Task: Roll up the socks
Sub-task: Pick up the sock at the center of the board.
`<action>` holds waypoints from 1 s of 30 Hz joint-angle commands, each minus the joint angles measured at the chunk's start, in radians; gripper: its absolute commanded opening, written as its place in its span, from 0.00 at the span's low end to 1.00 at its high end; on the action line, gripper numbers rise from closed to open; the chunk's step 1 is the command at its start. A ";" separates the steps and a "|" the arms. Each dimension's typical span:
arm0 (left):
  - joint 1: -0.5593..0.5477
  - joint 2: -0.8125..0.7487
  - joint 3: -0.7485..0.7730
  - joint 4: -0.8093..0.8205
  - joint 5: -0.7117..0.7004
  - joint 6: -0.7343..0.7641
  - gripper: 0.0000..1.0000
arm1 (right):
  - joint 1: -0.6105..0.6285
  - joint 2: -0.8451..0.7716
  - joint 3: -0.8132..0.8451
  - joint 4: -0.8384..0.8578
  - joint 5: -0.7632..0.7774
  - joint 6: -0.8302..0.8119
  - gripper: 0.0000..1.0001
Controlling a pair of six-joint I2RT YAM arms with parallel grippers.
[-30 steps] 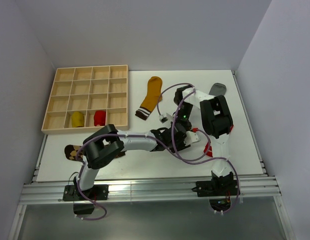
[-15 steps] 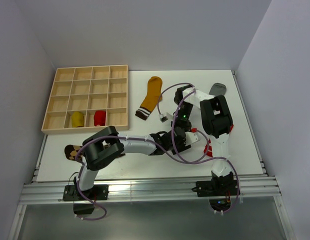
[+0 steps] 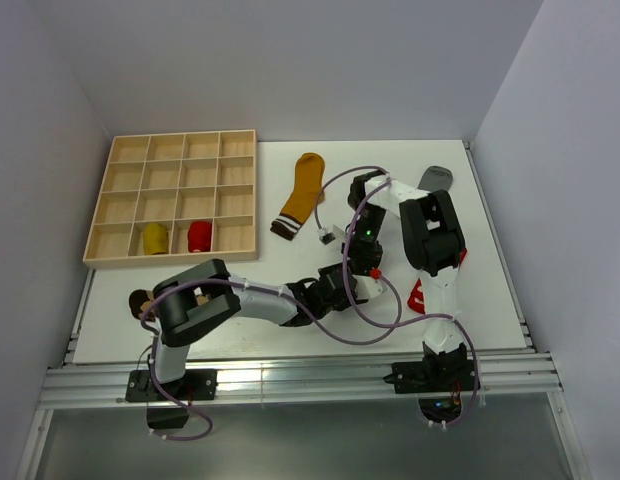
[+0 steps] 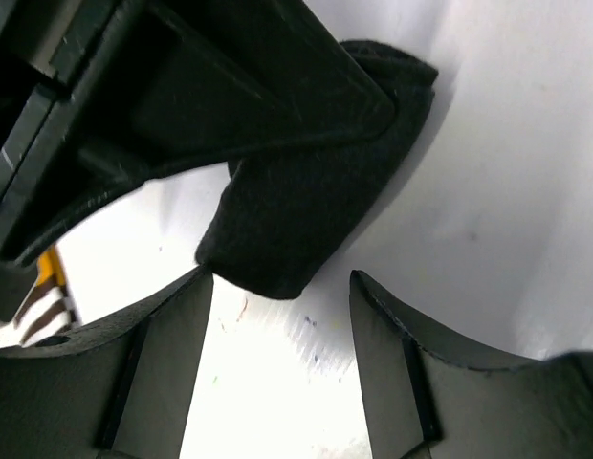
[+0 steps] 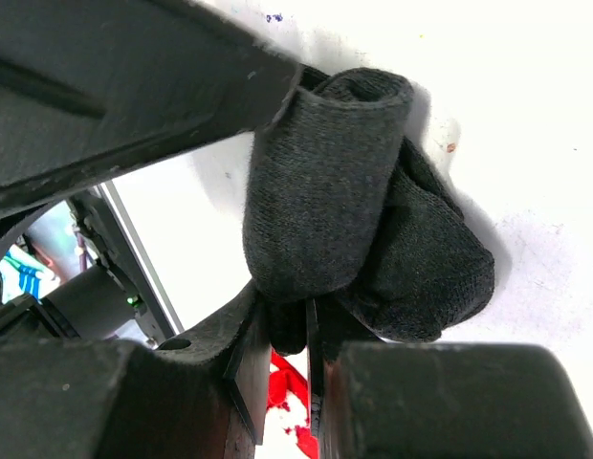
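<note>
A black sock (image 5: 325,191), rolled into a bundle, is pinched at its lower fold by my right gripper (image 5: 289,330), which is shut on it just above the table. In the left wrist view the same bundle (image 4: 296,220) hangs just ahead of my left gripper (image 4: 282,320), which is open and empty, its fingertips (image 4: 172,354) short of the sock. From above, the two grippers meet at mid-table, left (image 3: 333,291), right (image 3: 365,266), and hide the black sock. A mustard sock (image 3: 304,193) lies flat behind them. A red printed sock (image 3: 417,296) lies under the right arm.
A grey sock (image 3: 437,178) lies at the back right. A brown argyle sock (image 3: 141,301) lies at the left edge, partly under the left arm. The wooden grid tray (image 3: 175,195) at back left holds a rolled yellow bundle (image 3: 154,238) and a rolled red bundle (image 3: 198,236).
My left gripper has drawn back to the left, away from the right gripper. The right gripper stays in place with the black sock.
</note>
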 commanded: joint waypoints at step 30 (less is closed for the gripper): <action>0.076 0.048 0.068 0.004 0.359 0.041 0.64 | 0.077 0.072 0.034 -0.016 -0.011 0.001 0.10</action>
